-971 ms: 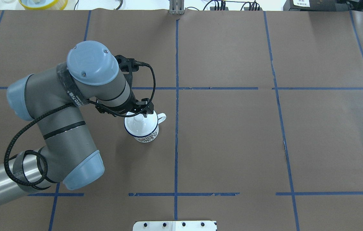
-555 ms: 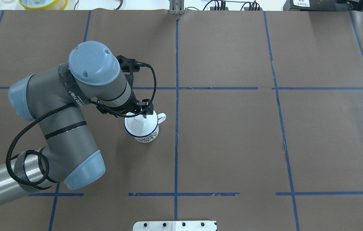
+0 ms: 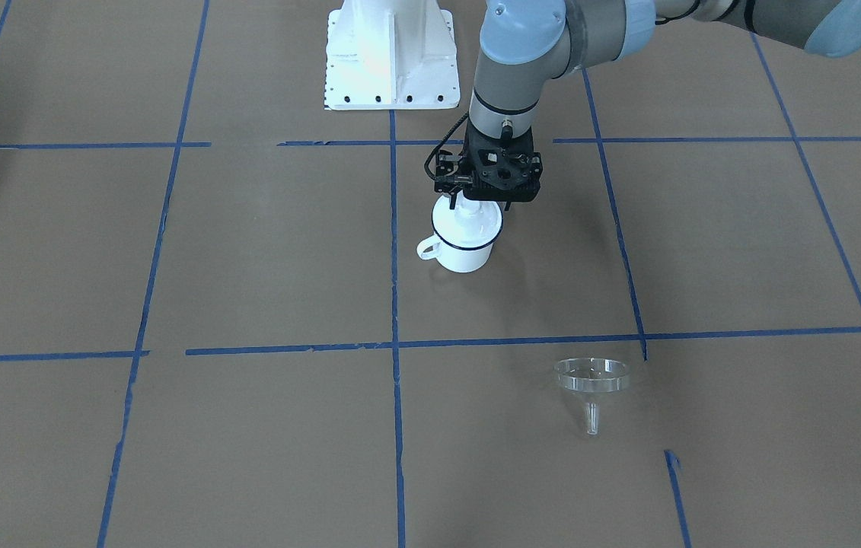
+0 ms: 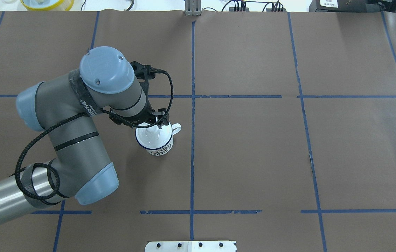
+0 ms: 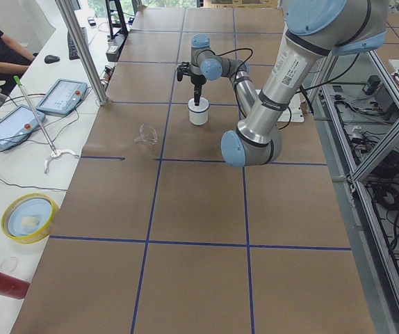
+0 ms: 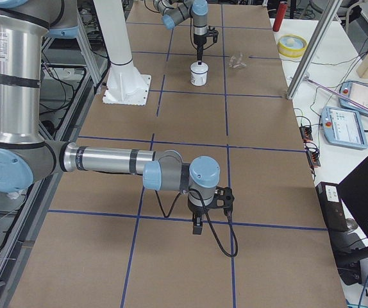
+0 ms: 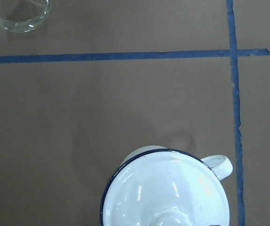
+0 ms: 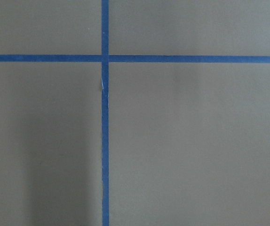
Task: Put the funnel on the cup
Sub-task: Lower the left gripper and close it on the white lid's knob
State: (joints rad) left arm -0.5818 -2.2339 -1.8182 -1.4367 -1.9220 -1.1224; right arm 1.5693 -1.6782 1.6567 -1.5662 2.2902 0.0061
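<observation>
The white cup (image 3: 464,257) with a dark blue rim stands near the table's middle, also in the overhead view (image 4: 159,147). A round white knobbed lid (image 7: 163,188) sits on it. My left gripper (image 3: 480,204) hangs right over the lid's knob, also seen from overhead (image 4: 157,122). Its jaws are open. The clear funnel (image 3: 591,377) lies on the table apart from the cup, toward the operators' side. It shows at the left wrist view's top left (image 7: 12,16) and is hidden under my arm in the overhead view. My right gripper (image 6: 197,228) hovers over bare table far away; it is open.
The white robot base plate (image 3: 388,53) stands at the table's robot side. A yellow bowl (image 5: 29,217), a red cylinder (image 5: 1,282), control tablets (image 5: 62,96) and a metal post (image 5: 81,49) line the operators' side bench.
My left arm's elbow and wrist have shifted a little to the right over the cup. The cup and lid have not moved.
</observation>
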